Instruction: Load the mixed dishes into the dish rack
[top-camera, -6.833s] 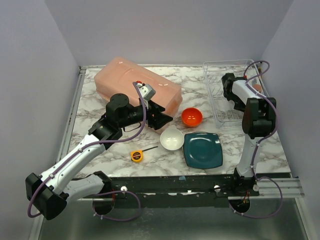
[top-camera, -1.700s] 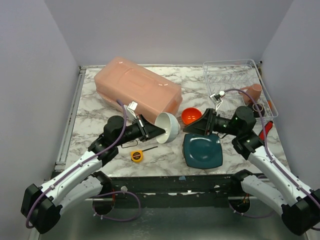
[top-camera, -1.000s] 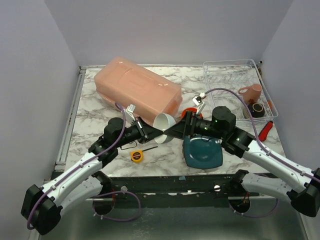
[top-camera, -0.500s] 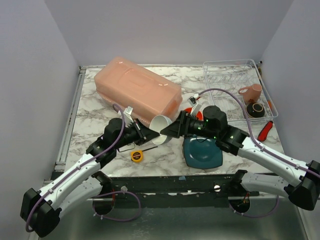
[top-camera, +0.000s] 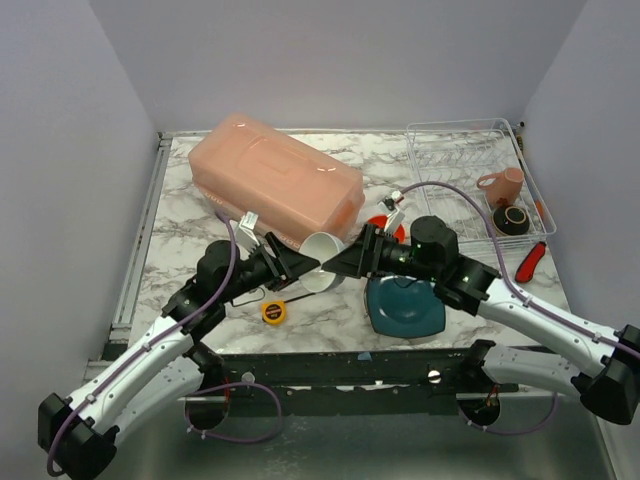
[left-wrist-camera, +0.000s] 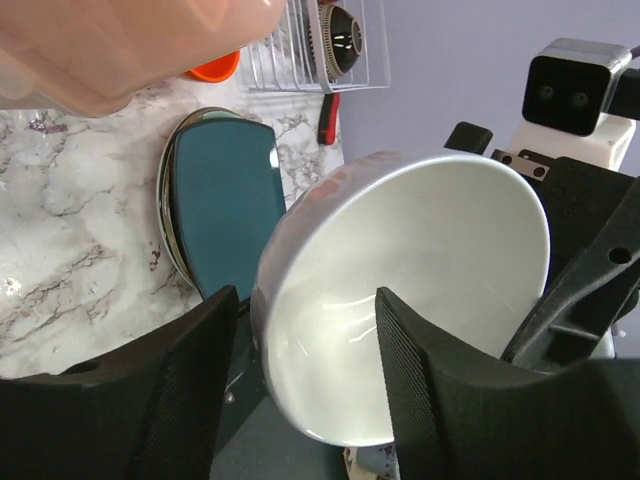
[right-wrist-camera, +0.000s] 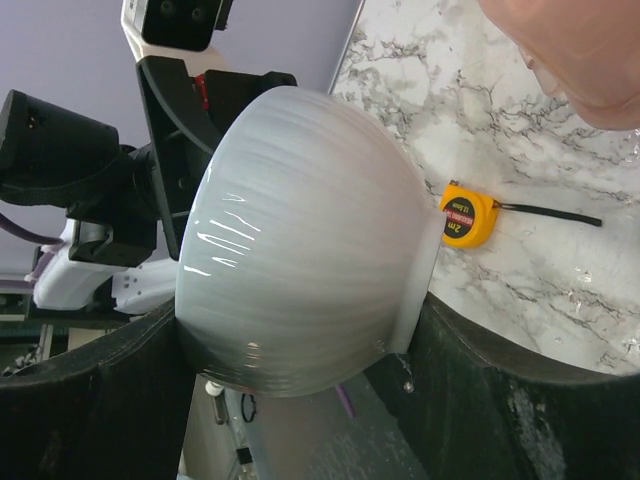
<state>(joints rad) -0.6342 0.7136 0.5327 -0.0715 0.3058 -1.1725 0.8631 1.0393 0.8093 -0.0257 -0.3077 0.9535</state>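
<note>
Bright, even light falls from overhead, leaving only soft, faint shadows on the marble counter (top-camera: 190, 215). Thin glare streaks cross the white bowl (right-wrist-camera: 290, 270) in both wrist views, where the pink tub (left-wrist-camera: 110, 45) at the frame edge is blurred.

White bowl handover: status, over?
Left gripper open around the rim. Right gripper clamped on white bowl, midair. Dish rack holds mug, dark bowl; nothing seen blocking.
</note>
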